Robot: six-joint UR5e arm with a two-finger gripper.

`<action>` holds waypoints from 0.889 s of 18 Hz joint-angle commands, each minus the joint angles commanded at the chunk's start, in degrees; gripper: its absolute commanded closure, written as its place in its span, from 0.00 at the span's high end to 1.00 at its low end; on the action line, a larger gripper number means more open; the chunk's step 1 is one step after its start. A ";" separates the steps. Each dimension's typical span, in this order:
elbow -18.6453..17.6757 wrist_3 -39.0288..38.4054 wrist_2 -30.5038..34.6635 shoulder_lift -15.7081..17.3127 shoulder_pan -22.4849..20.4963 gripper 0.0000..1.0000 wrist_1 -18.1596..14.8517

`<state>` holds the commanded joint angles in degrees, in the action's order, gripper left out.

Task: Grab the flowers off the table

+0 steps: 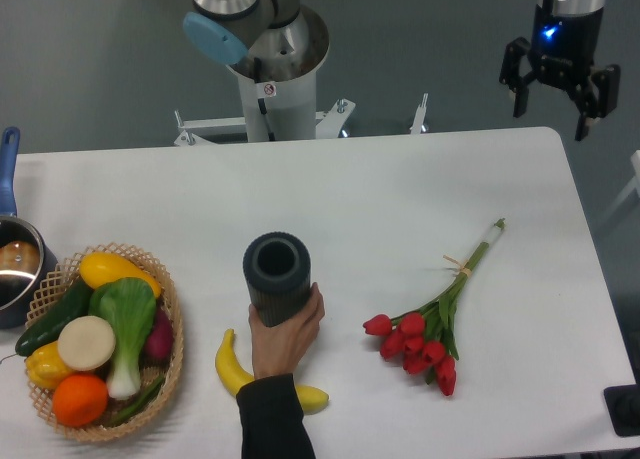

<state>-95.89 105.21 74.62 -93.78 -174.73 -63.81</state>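
The flowers (432, 324), a bunch of red tulips with long green stems tied by a thin band, lie flat on the white table (380, 189) at the right front, heads toward the front and pale stem ends toward the back right. My gripper (552, 114) hangs high at the top right, beyond the table's far right corner and well away from the flowers. Its fingers are spread open with nothing between them.
A person's hand (285, 339) holds a dark ribbed cylinder (277, 272) upright at the table's centre front. A yellow banana (240, 374) lies beside it. A wicker basket (170, 324) of vegetables and a blue-handled pot (15, 269) stand at the left. The arm's base (270, 69) is at the back.
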 joint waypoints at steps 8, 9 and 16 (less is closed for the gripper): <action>-0.61 -2.01 1.14 -1.05 0.53 1.00 0.88; -0.62 -3.24 1.06 -1.32 0.70 1.00 0.70; -2.90 -15.28 0.88 -4.38 4.21 1.00 6.67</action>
<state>-98.79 89.93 75.50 -98.16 -170.52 -57.14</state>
